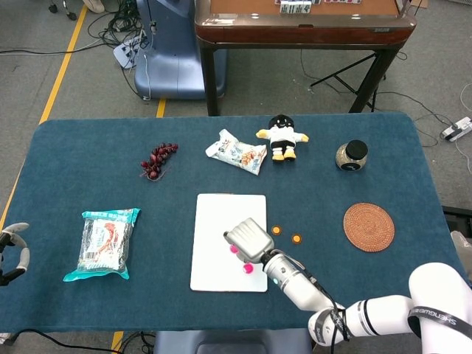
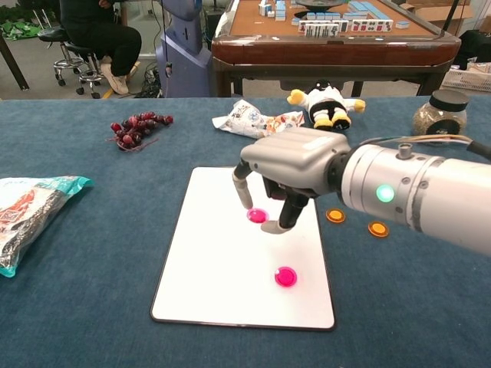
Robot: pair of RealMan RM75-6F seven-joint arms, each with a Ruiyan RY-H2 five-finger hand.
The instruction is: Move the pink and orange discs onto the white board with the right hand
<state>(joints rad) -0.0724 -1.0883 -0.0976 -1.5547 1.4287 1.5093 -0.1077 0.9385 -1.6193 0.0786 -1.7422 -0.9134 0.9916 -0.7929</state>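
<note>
My right hand (image 1: 248,239) hovers over the middle of the white board (image 1: 217,221) and pinches a pink disc (image 1: 234,250) between thumb and a finger. In the chest view the same hand (image 2: 290,162) holds that disc (image 2: 257,215) just above the board (image 2: 207,261). A second pink disc (image 2: 285,276) lies on the board near its front right corner (image 1: 248,268). Two orange discs (image 2: 335,215) (image 2: 377,228) lie on the cloth right of the board, also seen in the head view (image 1: 276,230) (image 1: 296,238). My left hand (image 1: 13,252) hangs at the table's left edge, holding nothing.
A sealed food bag (image 1: 105,243) lies left of the board. Behind it are grapes (image 1: 156,160), a snack packet (image 1: 236,152), a plush toy (image 1: 281,136) and a jar (image 1: 352,155). A woven coaster (image 1: 368,226) sits at the right.
</note>
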